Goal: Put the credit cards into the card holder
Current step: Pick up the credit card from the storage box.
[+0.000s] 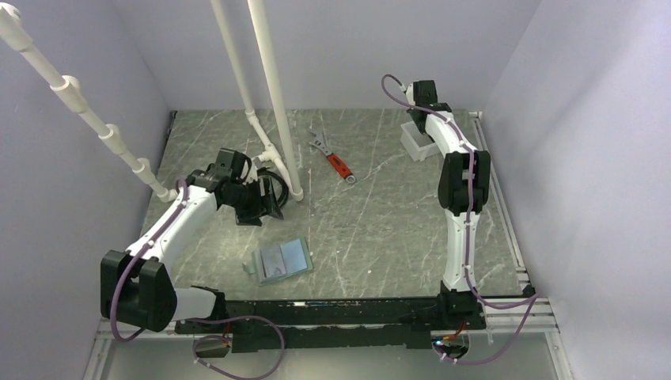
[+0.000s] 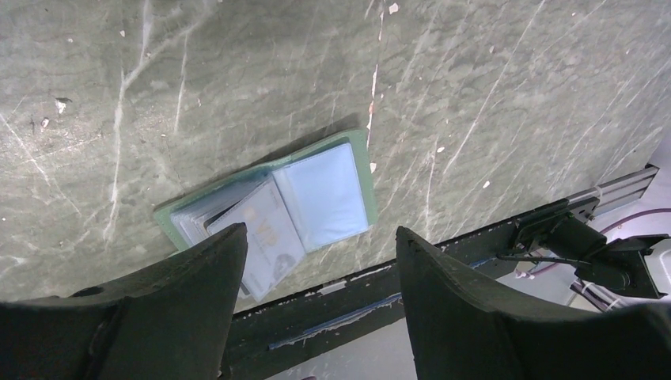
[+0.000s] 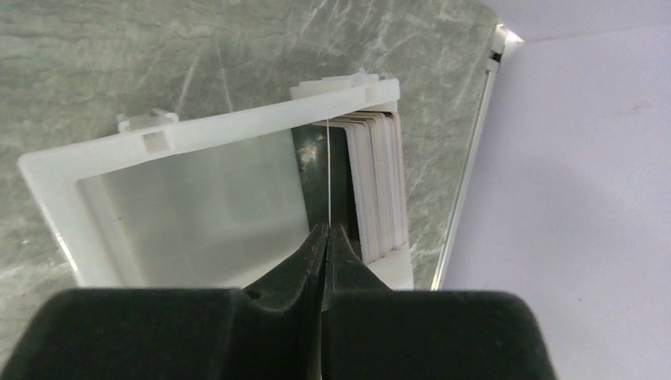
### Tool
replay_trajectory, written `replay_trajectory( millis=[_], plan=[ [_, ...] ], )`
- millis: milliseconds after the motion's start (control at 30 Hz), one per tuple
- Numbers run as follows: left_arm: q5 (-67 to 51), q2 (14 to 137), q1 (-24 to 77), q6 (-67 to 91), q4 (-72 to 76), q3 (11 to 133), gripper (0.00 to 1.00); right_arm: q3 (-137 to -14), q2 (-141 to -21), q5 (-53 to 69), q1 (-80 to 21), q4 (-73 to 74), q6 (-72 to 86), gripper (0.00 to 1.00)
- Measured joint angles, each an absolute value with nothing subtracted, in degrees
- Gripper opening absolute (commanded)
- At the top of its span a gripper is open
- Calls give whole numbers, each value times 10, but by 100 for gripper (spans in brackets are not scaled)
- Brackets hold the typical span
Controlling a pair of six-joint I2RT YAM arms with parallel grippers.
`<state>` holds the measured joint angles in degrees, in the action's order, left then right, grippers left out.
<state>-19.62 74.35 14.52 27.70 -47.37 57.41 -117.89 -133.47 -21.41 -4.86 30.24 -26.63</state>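
One card [image 3: 327,166] was clamped in the right hand [image 3: 326,229] inside the tub [image 3: 198,134] (left hand [image 2: 320,237] parted); the wallet [image 1: 281,261] lay well apart from the tub, so the thinly pinched card could be dropped.

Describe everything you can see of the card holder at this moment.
The card holder lies opened flat on the grey marbled table, near its front edge, left of centre. A grey-green cover rims clear plastic sleeves: one holds a pale lettered card, the next looks light blue, contents unclear. Only the table touches it; the left gripper hangs above it, fingers apart.
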Motion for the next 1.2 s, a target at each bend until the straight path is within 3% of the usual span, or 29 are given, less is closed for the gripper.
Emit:
replay_trajectory(
  millis=[300, 567, 900, 1200],
  plan=[
    [-202, 740, 145, 281, -469, 565, 74, -1162, -1318, -181, -48, 326, -172, 0],
    [-209, 726, 145, 286, -465, 556, 74, -1120, -1262, -207, -48, 313, 6, 0],
    [-214, 708, 144, 297, -464, 543, 74, -1185, -1254, -220, -36, 364, 225, 0],
    [-218, 702, 144, 298, -462, 536, 74, -1183, -1255, -171, -3, 380, 316, 0]
  ],
)
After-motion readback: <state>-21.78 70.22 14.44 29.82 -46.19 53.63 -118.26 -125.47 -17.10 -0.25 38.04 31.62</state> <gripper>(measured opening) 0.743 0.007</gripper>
